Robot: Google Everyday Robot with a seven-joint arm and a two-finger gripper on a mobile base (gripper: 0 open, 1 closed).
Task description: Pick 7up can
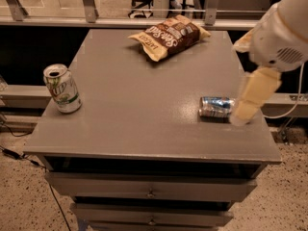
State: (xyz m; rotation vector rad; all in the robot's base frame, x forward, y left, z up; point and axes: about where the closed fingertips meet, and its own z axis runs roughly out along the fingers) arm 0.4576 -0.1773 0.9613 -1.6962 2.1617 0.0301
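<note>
The 7up can (62,88) stands upright near the left edge of the grey table (139,105). It is white and green with a silver top. My gripper (242,115) hangs at the table's right side, far from the 7up can. Its cream tip is well above the table, hiding the right end of a silver and blue dented can (215,107) that lies on its side. The white arm (281,32) comes in from the upper right. The gripper holds nothing that I can see.
A brown chip bag (169,35) lies at the back middle of the table. Drawers (151,190) sit below the tabletop. A rail and chair legs stand behind the table. A cable runs along the floor at the left.
</note>
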